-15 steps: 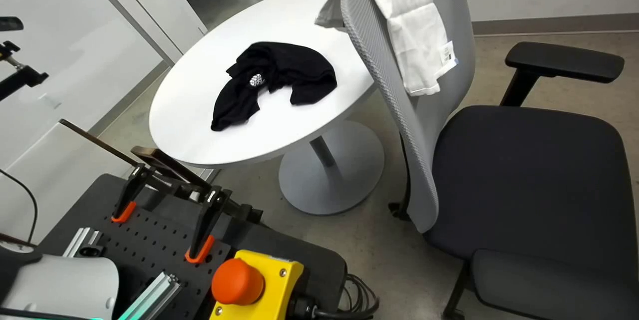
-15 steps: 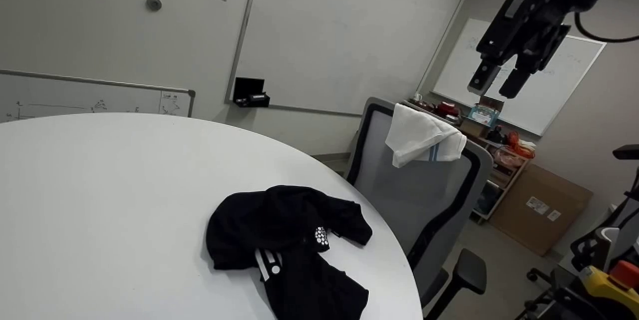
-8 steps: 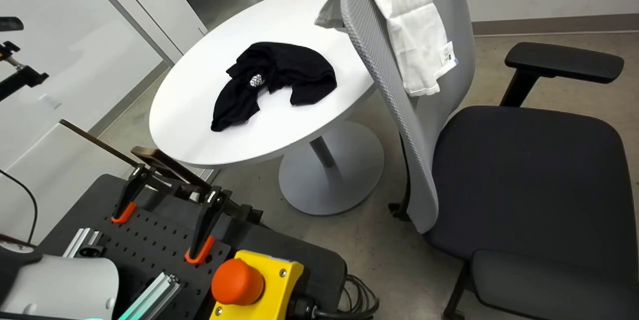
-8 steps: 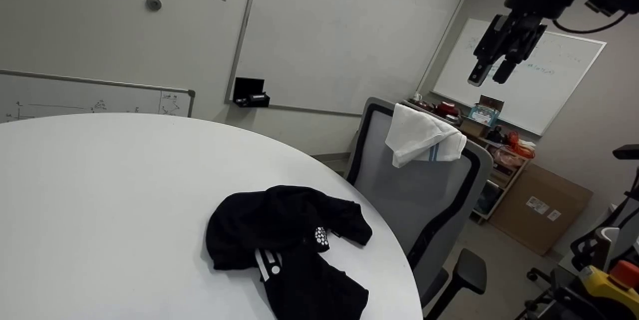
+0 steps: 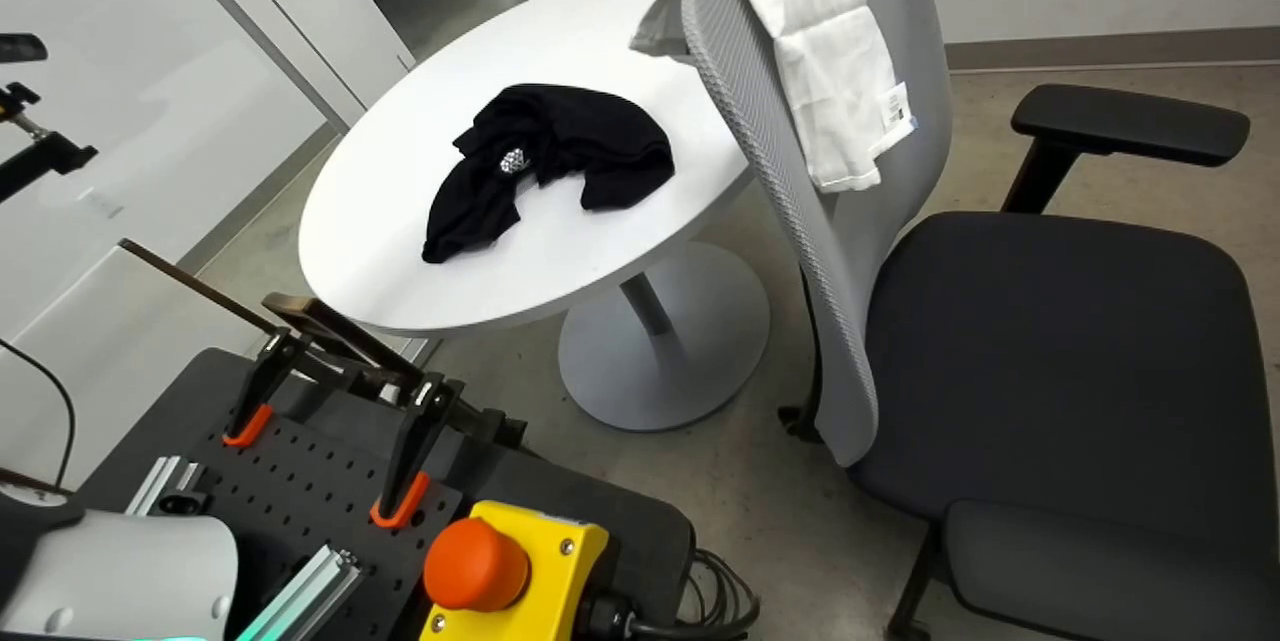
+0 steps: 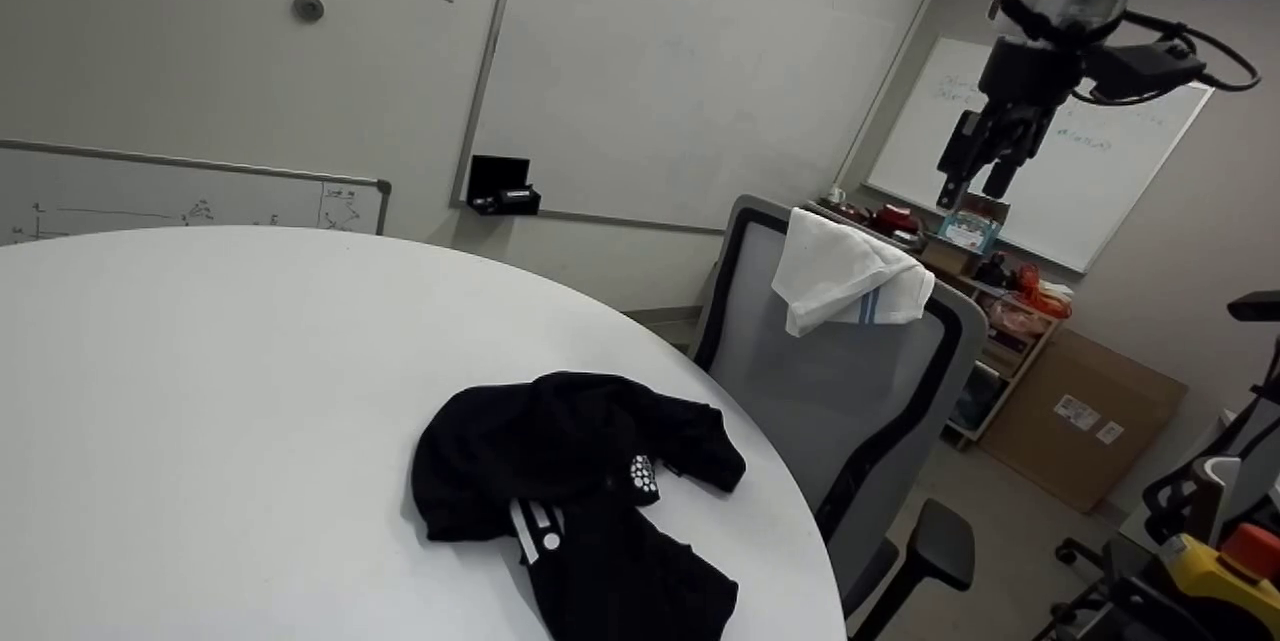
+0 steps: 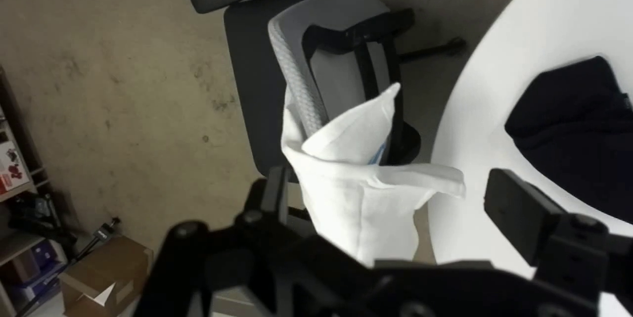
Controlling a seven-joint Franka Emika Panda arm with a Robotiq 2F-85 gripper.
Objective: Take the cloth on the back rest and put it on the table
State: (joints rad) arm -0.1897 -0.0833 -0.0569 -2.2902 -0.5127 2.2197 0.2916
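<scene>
A white cloth with blue stripes hangs over the top of the grey chair back rest in both exterior views [image 5: 835, 71] [image 6: 835, 266]. It also shows in the wrist view [image 7: 341, 188]. The back rest [image 5: 835, 321] stands beside the round white table [image 5: 380, 221], which also shows in the wrist view [image 7: 470, 124]. My gripper [image 6: 971, 191] is open and empty, above and apart from the cloth in an exterior view. In the wrist view its fingers [image 7: 519, 213] stand wide apart, with the cloth seen between them. The gripper is out of frame in the exterior view with the chair seat.
A black garment [image 6: 560, 451] lies crumpled on the table near the chair. The chair has armrests [image 5: 1130, 124]. A dark cart with clamps and a yellow box with a red stop button [image 5: 475, 564] stands near the table. A shelf and cardboard box [image 6: 1085, 421] stand behind.
In an exterior view my gripper has moved away from the camera and slightly left, and is now lower. More of the arm shows. The cloth, chair and garment have not moved.
</scene>
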